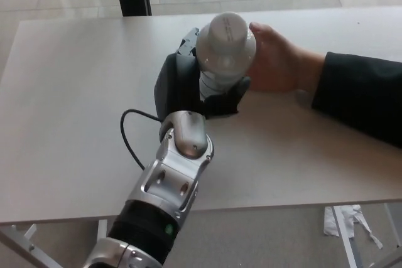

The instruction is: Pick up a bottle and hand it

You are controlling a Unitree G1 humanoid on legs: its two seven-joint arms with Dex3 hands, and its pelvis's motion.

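Note:
My left hand point(188, 83) is shut on a white plastic bottle point(223, 48), holding it upright above the table with its white cap toward the camera. The black fingers wrap the bottle's lower body. A person's open hand point(279, 58) lies palm-up just right of the bottle, partly hidden behind it, and seems to touch its side. The person's dark sleeve point(358, 95) comes in from the right edge. My right hand does not show.
The pale grey table point(81, 92) fills most of the view, with its front edge near the bottom. A black cable point(129, 136) loops off my left forearm. Crumpled white paper point(348, 221) lies on the floor at lower right.

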